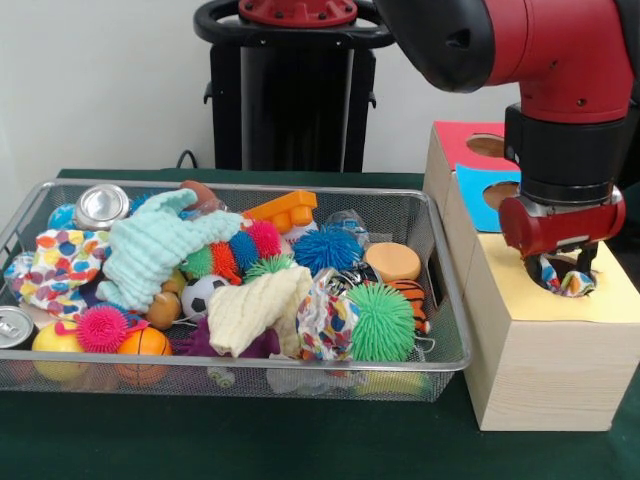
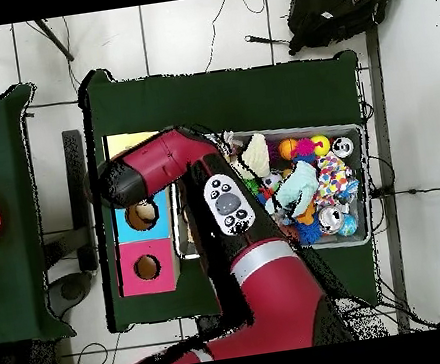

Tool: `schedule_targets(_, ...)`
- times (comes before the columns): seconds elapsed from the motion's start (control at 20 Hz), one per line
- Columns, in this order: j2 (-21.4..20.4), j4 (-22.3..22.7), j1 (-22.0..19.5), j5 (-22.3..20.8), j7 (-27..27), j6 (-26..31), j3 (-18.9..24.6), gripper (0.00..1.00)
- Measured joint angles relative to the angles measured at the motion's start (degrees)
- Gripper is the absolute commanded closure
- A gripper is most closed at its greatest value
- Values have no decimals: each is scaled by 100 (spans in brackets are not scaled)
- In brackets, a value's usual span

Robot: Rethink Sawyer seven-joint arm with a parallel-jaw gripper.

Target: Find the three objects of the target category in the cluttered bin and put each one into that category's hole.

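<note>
Hanging over the yellow end of the wooden box [image 1: 545,330], the gripper [image 1: 568,270] sits right at the hole [image 1: 570,283] in that yellow panel; we see its dark fingers [image 1: 588,258] reaching down to the hole's rim, with a patterned cloth [image 1: 562,278] bunched between them and partly sunk into the opening; the fingers are mostly open around this cloth, a wide gap between them, though the red wrist block above hides much of them; the cloth shows white with blue, red and yellow spots.

Beyond the gripper, further along the box top, lie a blue panel [image 1: 483,188] and a red panel [image 1: 462,140], each with its own round hole; in the overhead view the arm [image 2: 166,162] covers the yellow end, so we cannot see the gripper there.

Beside the gripper, on the side away from the box, the wire bin [image 1: 445,300] stands against the box; it is heaped with toys; nearest the gripper are a green spiky ball [image 1: 380,322] and an orange disc [image 1: 392,262]; farther off lie a cream cloth [image 1: 255,305], a mint cloth [image 1: 150,250] and another spotted cloth [image 1: 62,262].
</note>
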Motion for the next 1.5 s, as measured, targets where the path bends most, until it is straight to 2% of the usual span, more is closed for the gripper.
schedule_targets(0.45, -239, 40, -21, 242, 0, 432, 13, 0)
schedule_targets(1.15, -278, 85, -49, 274, 0, 457, 17, 0)
schedule_targets(1.5, -426, 210, -95, 342, 0, 523, 38, 0)
